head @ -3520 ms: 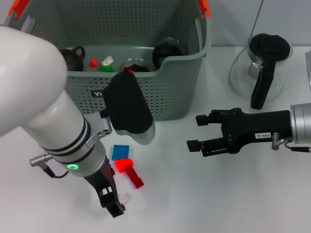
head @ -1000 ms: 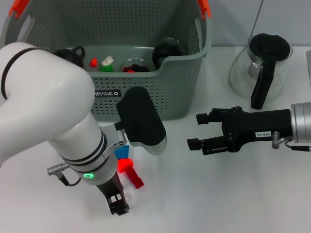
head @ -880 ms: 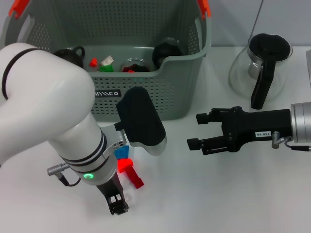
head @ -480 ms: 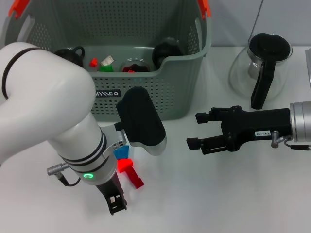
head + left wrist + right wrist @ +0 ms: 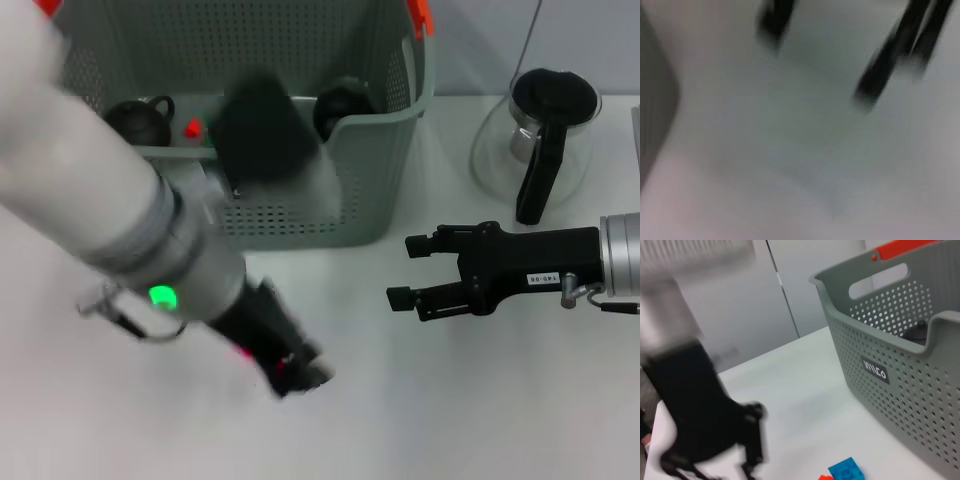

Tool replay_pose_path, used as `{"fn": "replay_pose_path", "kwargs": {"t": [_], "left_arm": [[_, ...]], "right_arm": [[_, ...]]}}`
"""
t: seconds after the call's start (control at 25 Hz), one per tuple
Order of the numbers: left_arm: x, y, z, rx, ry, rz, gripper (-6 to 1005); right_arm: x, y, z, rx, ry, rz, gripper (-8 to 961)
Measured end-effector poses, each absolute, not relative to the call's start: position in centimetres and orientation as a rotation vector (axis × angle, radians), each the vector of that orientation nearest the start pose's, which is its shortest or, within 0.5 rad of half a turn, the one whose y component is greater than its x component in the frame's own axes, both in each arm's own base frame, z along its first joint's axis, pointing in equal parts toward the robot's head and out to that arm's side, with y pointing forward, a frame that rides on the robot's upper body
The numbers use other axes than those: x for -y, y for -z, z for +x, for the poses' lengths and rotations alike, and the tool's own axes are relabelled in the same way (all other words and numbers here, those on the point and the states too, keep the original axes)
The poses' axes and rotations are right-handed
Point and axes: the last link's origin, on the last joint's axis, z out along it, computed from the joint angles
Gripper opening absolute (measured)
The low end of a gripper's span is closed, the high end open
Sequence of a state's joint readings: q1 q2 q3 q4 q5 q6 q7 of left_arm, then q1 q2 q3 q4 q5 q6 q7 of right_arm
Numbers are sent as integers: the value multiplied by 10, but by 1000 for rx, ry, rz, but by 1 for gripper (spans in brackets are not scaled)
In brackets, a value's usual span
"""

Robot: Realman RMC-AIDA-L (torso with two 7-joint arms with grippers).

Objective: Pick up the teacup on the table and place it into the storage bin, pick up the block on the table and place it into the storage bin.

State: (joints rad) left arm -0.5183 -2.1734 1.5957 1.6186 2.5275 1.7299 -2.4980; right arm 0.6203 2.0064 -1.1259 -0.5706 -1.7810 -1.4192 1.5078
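We are finding the left gripper (image 5: pixel 298 375) smeared by motion, low over the table (image 5: pixel 480 400) in front of the storage bin (image 5: pixel 370 190); we cannot tell whether its fingers are released or clenched, though a trace of red is showing at the tips. Its white forearm is running up and to the left, crossing the bin's near wall. The right gripper (image 5: pixel 402 271) is hanging level over the table to the right of the bin, fingers spread apart and grasping nothing, tips pointing left. From the right wrist view we are seeing a blue block (image 5: pixel 847 471) lying flat on the table just in front of the bin's perforated wall, with a sliver of a red piece (image 5: pixel 824 477) beside it. Inside the bin, dark teacups (image 5: pixel 135 118) are sitting at the left and right, with a small red piece (image 5: pixel 192 128) near them. A glass coffee pot (image 5: pixel 535 135) with a black lid and handle is standing at the far right of the table, just behind the right gripper.
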Motion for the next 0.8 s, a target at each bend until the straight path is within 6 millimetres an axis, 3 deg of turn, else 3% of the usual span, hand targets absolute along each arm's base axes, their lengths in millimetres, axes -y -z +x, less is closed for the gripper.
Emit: {"fn": "replay_pose_path", "kwargs": {"t": [0.12,0.2,0.32,0.44,0.6,0.8], "left_arm": [[-295,-6,-92,607,-164,-3019,221],[-310,-40,-74,574,81,-3012,231],[-339,-73,-64,531,246,-2905,246],[-385,-98,-62,536,338,-2725,261],[-442,-102,-79,652,382,-2510,281],[-471,-87,-103,744,331,-2379,306]], "right_arm": [[-348,31,229,-639,-559,-2921,924],[-347,32,229,-638,-559,-2925,924],[-347,34,227,-633,-557,-2936,924],[-346,35,227,-629,-551,-2943,924],[-346,35,226,-627,-549,-2947,925],[-346,36,225,-623,-549,-2951,925]]}}
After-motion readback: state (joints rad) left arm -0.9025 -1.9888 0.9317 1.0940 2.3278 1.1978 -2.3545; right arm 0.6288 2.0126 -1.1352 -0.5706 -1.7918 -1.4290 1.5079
